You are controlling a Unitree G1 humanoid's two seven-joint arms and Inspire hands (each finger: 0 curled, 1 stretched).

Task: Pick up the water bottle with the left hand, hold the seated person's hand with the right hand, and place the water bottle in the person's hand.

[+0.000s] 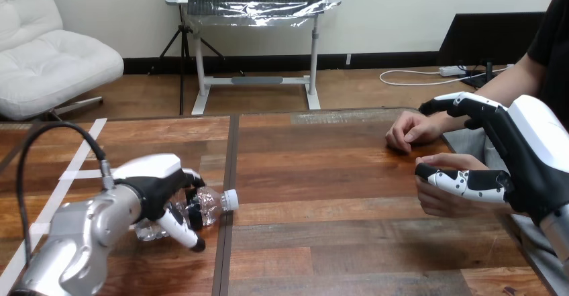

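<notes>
Clear water bottle, one, under left hand.

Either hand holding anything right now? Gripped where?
Left hand is open over the body of the water bottle, not gripping yet, cap end free. Right hand is open, thumb over the person's nearer hand; no grip there.

The table is reddish plank wood, its grain showing under a soft sheen. The water bottle is clear, crinkled plastic. The left hand and right hand wear glossy white shells over matt black, and the left forearm looks like brushed silver metal.
</notes>
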